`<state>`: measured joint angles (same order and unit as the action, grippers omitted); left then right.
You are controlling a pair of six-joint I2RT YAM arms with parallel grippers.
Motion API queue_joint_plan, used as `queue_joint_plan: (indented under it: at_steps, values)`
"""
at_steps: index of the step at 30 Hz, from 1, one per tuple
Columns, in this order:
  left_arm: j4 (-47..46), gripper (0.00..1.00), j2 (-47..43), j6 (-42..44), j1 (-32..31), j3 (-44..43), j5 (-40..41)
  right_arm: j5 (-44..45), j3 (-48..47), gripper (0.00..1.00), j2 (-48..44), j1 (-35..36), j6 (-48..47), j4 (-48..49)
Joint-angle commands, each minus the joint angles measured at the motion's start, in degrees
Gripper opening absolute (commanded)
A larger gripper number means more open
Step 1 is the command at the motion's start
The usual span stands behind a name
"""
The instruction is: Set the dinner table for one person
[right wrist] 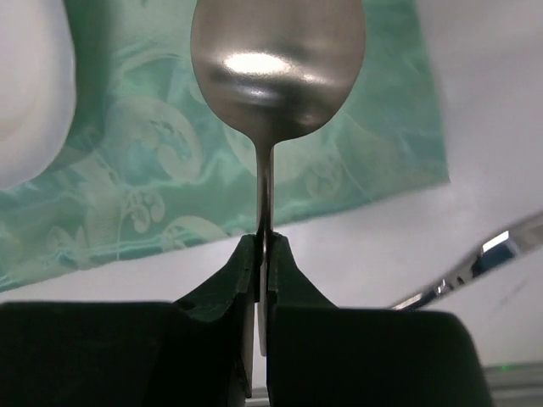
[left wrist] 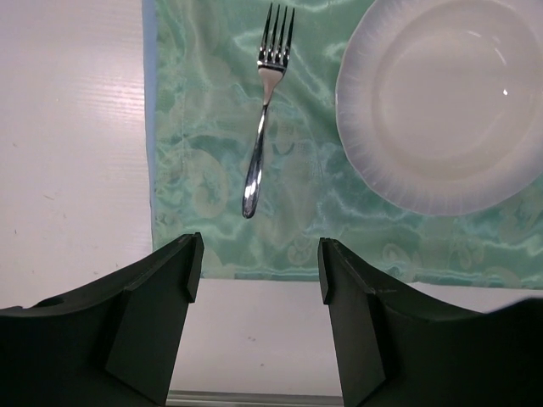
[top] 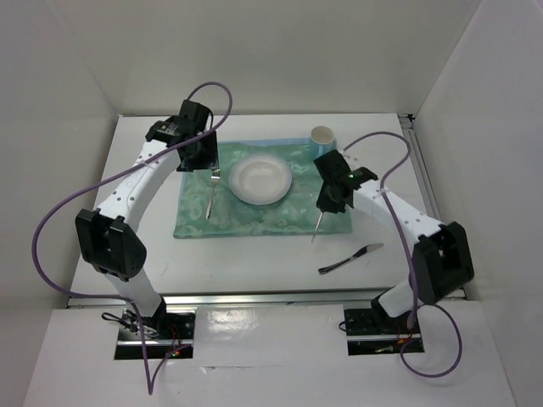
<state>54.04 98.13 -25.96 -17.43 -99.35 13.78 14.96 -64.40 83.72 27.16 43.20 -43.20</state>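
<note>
The white dinner table (top: 254, 263) carries a green marbled placemat (top: 254, 219). A white plate (top: 261, 180) sits in the placemat's middle, and a fork (top: 212, 193) lies to its left. My right gripper (top: 329, 199) is shut on a spoon (top: 317, 225) above the placemat's right edge. In the right wrist view the gripper (right wrist: 265, 246) pinches the spoon (right wrist: 276, 68) by its handle, bowl pointing away. My left gripper (top: 202, 157) hovers over the back left of the placemat. In the left wrist view it (left wrist: 260, 263) is open and empty, in front of the fork (left wrist: 263, 110) and plate (left wrist: 450, 102).
A light blue cup (top: 321, 136) stands at the placemat's back right corner. A knife (top: 350, 259) lies on the bare table at the front right, also showing in the right wrist view (right wrist: 475, 263). A metal rail (top: 271, 297) runs along the front edge. White walls enclose three sides.
</note>
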Motion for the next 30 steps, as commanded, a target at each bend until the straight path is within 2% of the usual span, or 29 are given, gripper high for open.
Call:
queue_joint_plan:
  at_steps: [1,5,12,21,25,26,27,30]
  values:
    - [0.4,0.74,-3.3,-1.1,0.0,2.5,-0.9,-1.9,-7.4,0.0,10.7,0.6,-10.9,2.9]
    - [-0.3,0.74,-5.4,-1.1,0.0,5.2,-0.9,-1.9,-13.0,0.0,18.5,-0.1,-17.5,4.8]
    - [-1.5,0.74,-6.5,-1.1,0.0,7.9,-0.9,-3.0,-17.7,0.0,24.6,-3.8,-23.6,8.2]
    - [-1.5,0.74,-6.5,-1.1,0.0,7.9,-2.6,-4.2,-22.4,0.0,32.3,-5.4,-24.7,9.4]
    - [-1.5,0.74,-6.5,-1.1,0.0,7.9,-2.6,-4.2,-23.6,0.24,32.9,-5.4,-23.1,8.2]
    - [-1.5,0.74,-6.5,-1.1,0.0,7.9,-2.6,-4.2,-23.1,0.49,32.0,-5.4,-23.1,8.2]
    - [-1.5,0.74,-6.5,-1.1,0.0,7.9,-2.6,-4.2,-22.4,0.56,29.7,-5.4,-22.6,8.2]
    - [-1.5,0.74,-6.5,-1.1,0.0,7.9,-3.9,-2.6,-19.3,0.68,23.0,-6.0,-20.0,7.6]
